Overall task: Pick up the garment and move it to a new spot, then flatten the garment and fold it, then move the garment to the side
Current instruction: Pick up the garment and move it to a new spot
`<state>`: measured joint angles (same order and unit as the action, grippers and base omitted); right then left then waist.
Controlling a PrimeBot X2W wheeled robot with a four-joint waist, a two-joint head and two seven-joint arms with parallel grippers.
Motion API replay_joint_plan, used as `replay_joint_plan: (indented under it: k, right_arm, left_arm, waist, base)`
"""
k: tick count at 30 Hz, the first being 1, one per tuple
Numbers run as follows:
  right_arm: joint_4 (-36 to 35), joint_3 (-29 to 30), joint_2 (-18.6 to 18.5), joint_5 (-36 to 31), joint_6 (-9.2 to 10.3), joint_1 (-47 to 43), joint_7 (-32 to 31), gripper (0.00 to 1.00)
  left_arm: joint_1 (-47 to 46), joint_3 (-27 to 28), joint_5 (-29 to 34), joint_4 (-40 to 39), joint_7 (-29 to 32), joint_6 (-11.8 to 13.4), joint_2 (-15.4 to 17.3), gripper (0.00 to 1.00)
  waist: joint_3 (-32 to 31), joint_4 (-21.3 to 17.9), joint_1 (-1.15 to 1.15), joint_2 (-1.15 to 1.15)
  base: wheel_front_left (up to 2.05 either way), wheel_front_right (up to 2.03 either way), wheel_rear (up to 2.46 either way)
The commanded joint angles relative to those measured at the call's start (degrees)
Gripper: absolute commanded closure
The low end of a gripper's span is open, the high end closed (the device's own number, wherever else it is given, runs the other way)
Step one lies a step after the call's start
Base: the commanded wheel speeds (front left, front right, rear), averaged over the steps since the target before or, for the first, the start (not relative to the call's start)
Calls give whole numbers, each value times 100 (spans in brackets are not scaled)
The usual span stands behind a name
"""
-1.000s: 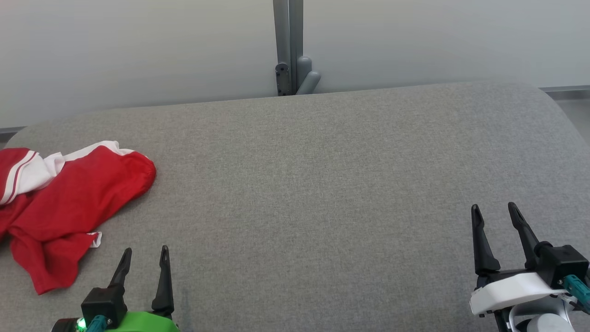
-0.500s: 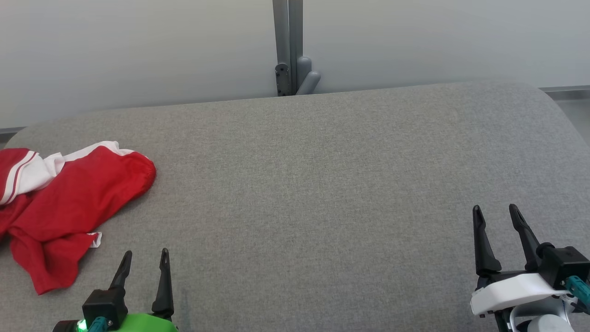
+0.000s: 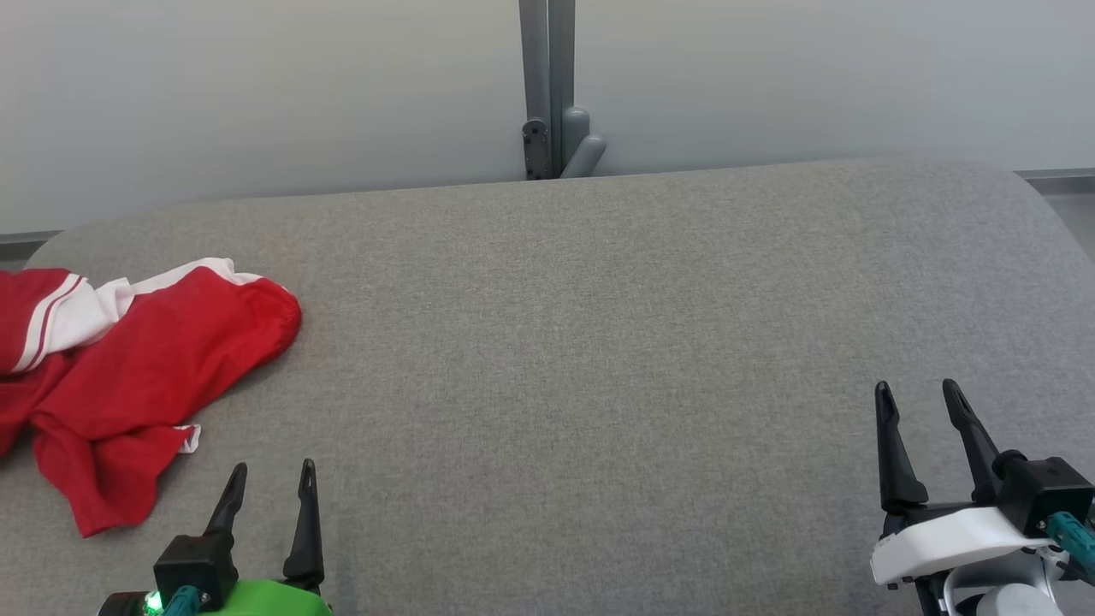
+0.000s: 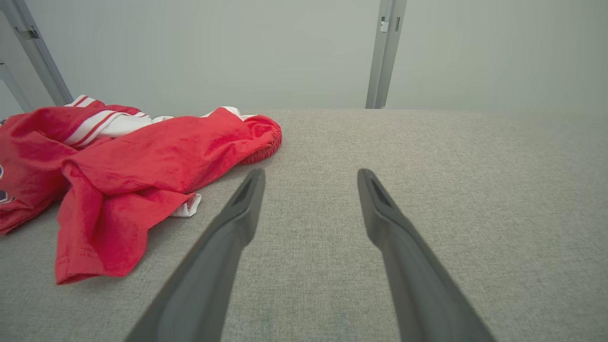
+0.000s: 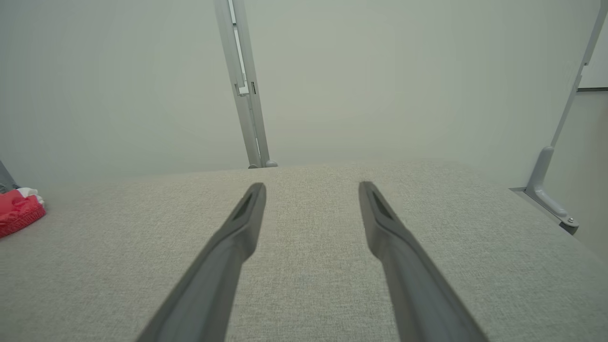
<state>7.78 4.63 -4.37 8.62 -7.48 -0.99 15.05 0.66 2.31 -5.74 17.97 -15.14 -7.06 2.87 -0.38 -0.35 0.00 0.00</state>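
Note:
The garment is a crumpled red piece with white trim and stripes, lying at the far left of the grey padded table. In the left wrist view the garment spreads left of the fingers. My left gripper stands open near the front edge, just right of the garment's lower tip and apart from it. Over at the front right my right gripper is open too, with nothing between its fingers. A red corner of the garment shows at the left edge of the right wrist view.
A grey metal post rises behind the table's back edge against a pale wall. Another bracket and post stand past the table's right end. Bare grey cloth stretches between the two grippers.
The table and garment have shifted slightly right in the head view, so the camera has moved. Neither the garment nor the grippers have visibly moved on the table.

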Motion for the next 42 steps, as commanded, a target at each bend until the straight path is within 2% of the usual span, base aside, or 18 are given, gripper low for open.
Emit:
replay_joint_plan:
  k: [1, 24, 33, 42]
  right_arm:
    - [-3, -29, -2, 18, -2, -10, 21, 0]
    - [88, -707, 23, 105, -2, 170, 21, 0]
    - [127, -843, 35, 128, -2, 190, 21, 0]
    - [101, -859, 42, 137, -2, 143, 21, 0]
  left_arm:
    - [-61, 26, 11, -9, -1, -16, 8, 0]
    - [83, 486, -40, -136, -1, -30, 9, 0]
    - [79, 591, -62, -158, -1, -39, 8, 0]
    - [120, 603, -110, -202, -1, -32, 8, 0]
  waist:
    - [-13, 88, 0, 0]
    - [-98, 1204, 0, 0]
    - [-100, 1385, 0, 0]
    - [-59, 1383, 0, 0]
  base:
    - [0, 0, 0]
    - [0, 0, 0]
    - [0, 0, 0]
    - [0, 0, 0]
